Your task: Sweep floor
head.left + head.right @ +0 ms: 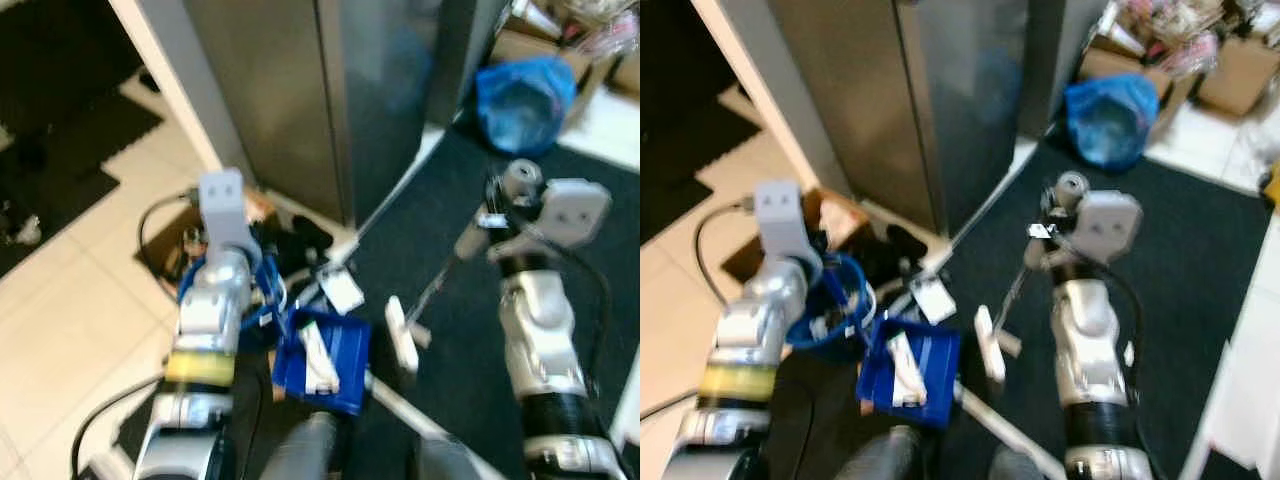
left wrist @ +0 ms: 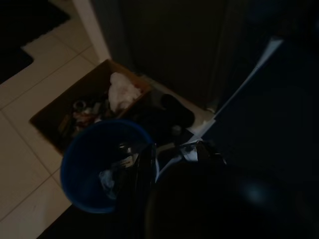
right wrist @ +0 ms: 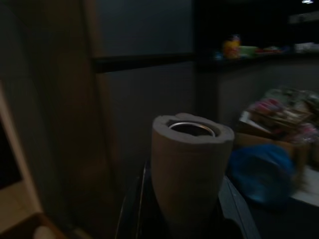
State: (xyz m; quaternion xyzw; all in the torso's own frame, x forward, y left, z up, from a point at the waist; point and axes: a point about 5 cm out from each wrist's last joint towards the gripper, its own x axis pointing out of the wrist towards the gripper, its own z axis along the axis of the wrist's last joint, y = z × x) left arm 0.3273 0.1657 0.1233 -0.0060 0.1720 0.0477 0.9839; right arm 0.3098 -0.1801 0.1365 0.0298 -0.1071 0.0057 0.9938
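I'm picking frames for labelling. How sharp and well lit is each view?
Both eye views are softly blurred but bright enough; the blue dustpan reads clearly. The left wrist view is very dark; the blue bucket, a cardboard box and pale tiles show. The right wrist view is dim; the near grey handle end is slightly soft.

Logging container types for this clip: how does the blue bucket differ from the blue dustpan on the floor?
The blue bucket is round and deep, standing upright on the tile edge; the blue dustpan is flat, rectangular and shallow, lying on the dark carpet. The bucket is at the left pincer; the dustpan lies free. Both are blue and hold some pale litter.
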